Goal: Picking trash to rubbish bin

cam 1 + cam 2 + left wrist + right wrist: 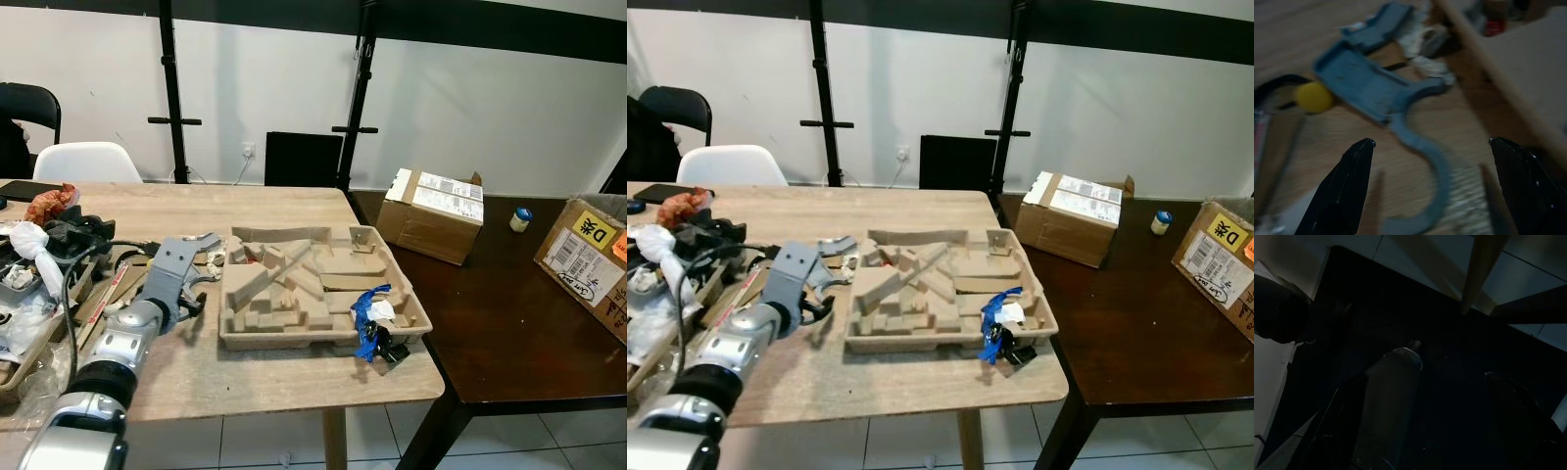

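My left gripper [1430, 142] is open, low over the light wooden table [294, 377], just left of a moulded cardboard tray [323, 340]. Between and beyond its fingers [1347, 181] lies a grey-blue plastic piece with a curved hook [1376, 88], and a small yellow ball [1313, 96] sits beside it. In the eye views the left arm [122, 338] reaches in from the near left. A crumpled blue and white wrapper [374, 315] hangs on the tray's front right corner. The right wrist view is very dark, showing floor tiles and faint outlines of fingers apart.
A heap of bags, wrappers and cables [39, 264] covers the table's left end. On the dark table [490, 333] to the right stand a cardboard box [431, 213], a second box [588, 259] and a small jar [522, 218]. A white chair [88, 162] stands behind.
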